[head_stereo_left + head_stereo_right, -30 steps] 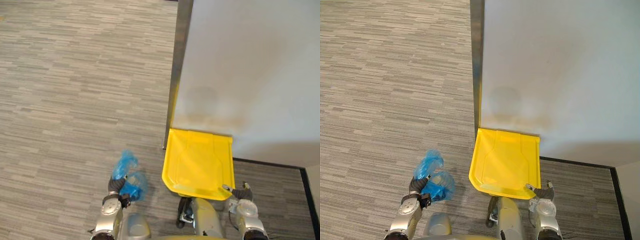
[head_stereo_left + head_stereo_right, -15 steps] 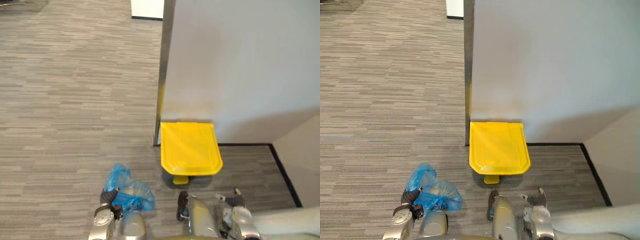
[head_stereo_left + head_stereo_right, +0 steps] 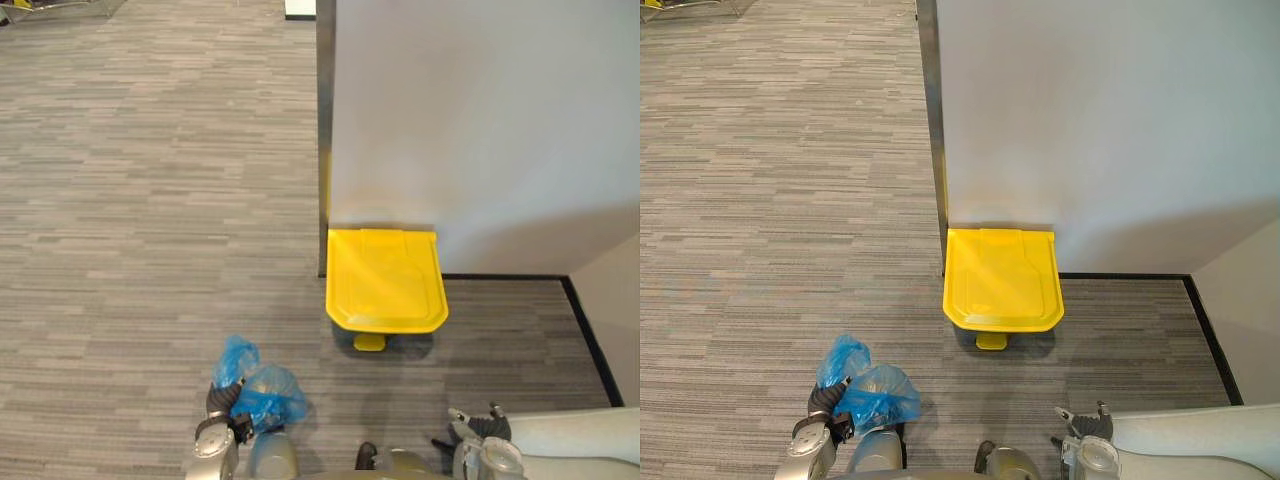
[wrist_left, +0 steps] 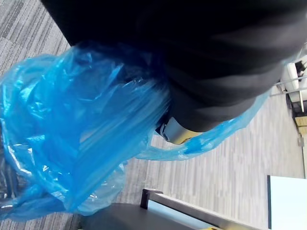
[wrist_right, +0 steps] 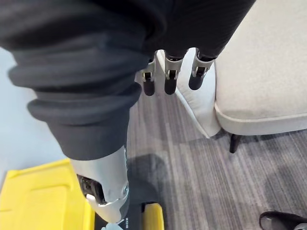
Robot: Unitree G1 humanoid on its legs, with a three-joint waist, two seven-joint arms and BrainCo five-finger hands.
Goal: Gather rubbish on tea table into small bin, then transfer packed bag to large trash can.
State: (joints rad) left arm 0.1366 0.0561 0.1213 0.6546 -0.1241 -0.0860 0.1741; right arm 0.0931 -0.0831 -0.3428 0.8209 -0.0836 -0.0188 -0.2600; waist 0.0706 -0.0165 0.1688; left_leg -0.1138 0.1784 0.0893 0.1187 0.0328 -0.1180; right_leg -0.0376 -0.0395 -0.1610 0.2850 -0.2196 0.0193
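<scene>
L hand (image 3: 221,398), 7 o'clock: fingers clenched on blue bag (image 3: 268,395) at its bunched middle. Bag prob. light, soft, slippery film; grip best kept at the bunch. Long axis approx. 11–5 o'clock. Yellow can (image 3: 385,280), centre, lid down. R hand (image 5: 169,81), 5 o'clock: fingers slack, empty.

Your left hand (image 3: 220,404) clutches the blue bag (image 3: 266,393); the yellow trash can (image 3: 386,290), lid down, stands against the wall (image 3: 480,120).
</scene>
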